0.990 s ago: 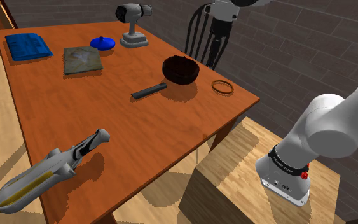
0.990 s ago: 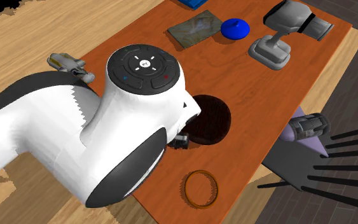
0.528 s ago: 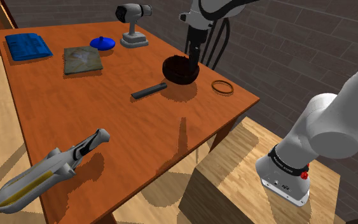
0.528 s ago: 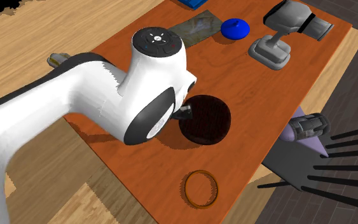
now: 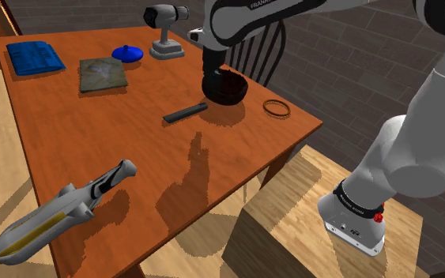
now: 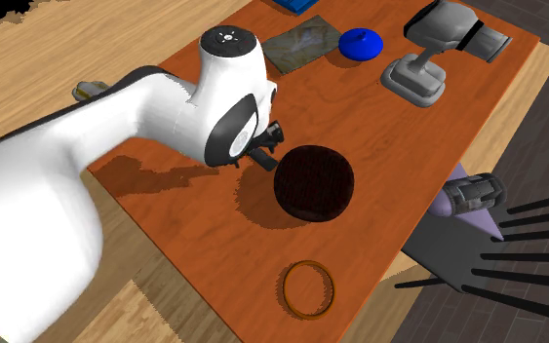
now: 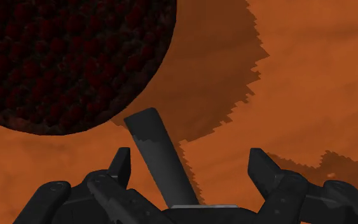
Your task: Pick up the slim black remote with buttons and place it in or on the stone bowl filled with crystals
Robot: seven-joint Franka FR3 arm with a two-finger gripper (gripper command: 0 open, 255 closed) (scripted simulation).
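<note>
remote (image 7: pixel 161 159) | wrist: lies between parted fingers (image 7: pixel 121 167) | shoulder: just beside dark bowl (image 5: pixel 230 90)

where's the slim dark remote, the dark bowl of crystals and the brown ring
slim dark grey remote (image 5: pixel 185 113): shoulder view, middle of its body
dark round bowl of crystals (image 5: pixel 232 96): shoulder view, outer wall
thin brown ring (image 6: pixel 284 289): second exterior view, its band

Dark grey remote (image 7: pixel 155 153), blackish bowl (image 7: pixel 63 57) speckled deep red, orange-brown table (image 7: pixel 317 76), blue lid (image 5: pixel 127 53)
</note>
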